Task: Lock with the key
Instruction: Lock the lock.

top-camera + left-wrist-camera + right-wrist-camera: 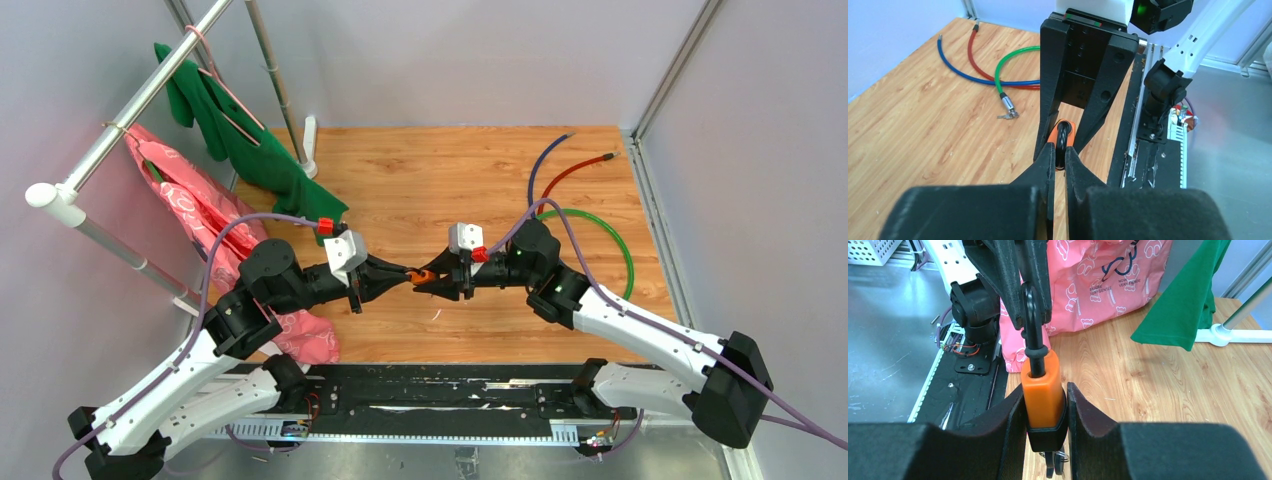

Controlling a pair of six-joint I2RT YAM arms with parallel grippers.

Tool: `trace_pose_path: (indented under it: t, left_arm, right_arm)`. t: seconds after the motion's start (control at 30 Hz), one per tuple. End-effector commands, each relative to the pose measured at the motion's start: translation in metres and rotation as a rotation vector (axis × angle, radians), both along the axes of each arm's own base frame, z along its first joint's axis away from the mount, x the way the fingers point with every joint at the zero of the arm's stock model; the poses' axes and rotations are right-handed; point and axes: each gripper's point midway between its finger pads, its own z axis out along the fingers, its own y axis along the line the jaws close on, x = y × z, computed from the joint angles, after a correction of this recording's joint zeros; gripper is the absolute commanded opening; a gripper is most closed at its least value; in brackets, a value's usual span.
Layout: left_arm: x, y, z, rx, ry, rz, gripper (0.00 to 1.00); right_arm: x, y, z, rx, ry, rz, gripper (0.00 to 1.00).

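Over the wooden table (420, 180), one orange padlock (1042, 385): left tool (1059, 157) clamps its shackle (1031, 320), right tool (1045, 400) its body.

Green garment (240, 135) draped over metal rack (140, 100), pink bag (195, 210) hanging beneath. Green cable (998, 75), red cable (969, 50) and blue cable (940, 50) lie on wooden table (400, 170).

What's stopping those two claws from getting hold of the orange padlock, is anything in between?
Nothing visible is in the way. The right jaws already clamp the orange padlock body, and the left jaws are shut on its black shackle. No other object sits between the two.
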Motion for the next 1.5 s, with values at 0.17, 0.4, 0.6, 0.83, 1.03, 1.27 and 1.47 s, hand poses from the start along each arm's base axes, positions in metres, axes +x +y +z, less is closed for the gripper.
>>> trace_pose_path:
  t: [0.17,0.4,0.6,0.83,1.03,1.27,1.47]
  left_arm:
    - [-0.006,-0.001,-0.005,0.032,-0.055,-0.045,0.00]
    - [-0.002,0.007,-0.016,0.125,-0.137,-0.038,0.00]
    - [0.003,0.010,-0.028,0.173,-0.152,-0.020,0.00]
    - [0.002,0.010,-0.030,0.177,-0.148,-0.025,0.00]
    - [0.002,0.009,-0.030,0.175,-0.148,-0.023,0.00]
    - [0.002,0.009,-0.032,0.178,-0.145,-0.027,0.00]
    - [-0.001,0.010,-0.031,0.171,-0.132,-0.031,0.00]
  right_arm:
    - [0.002,0.000,0.013,-0.017,-0.015,0.014,0.18]
    - [0.009,-0.008,0.009,-0.133,0.007,-0.034,0.59]
    - [0.002,-0.007,0.024,-0.142,0.019,-0.003,0.52]
    - [-0.005,0.001,0.023,-0.157,0.039,0.030,0.48]
    - [-0.010,0.010,0.023,-0.163,0.036,0.056,0.48]
    - [-0.009,0.018,0.022,-0.168,0.033,0.049,0.27]
    - [0.000,0.017,0.019,-0.178,0.023,-0.004,0.00]
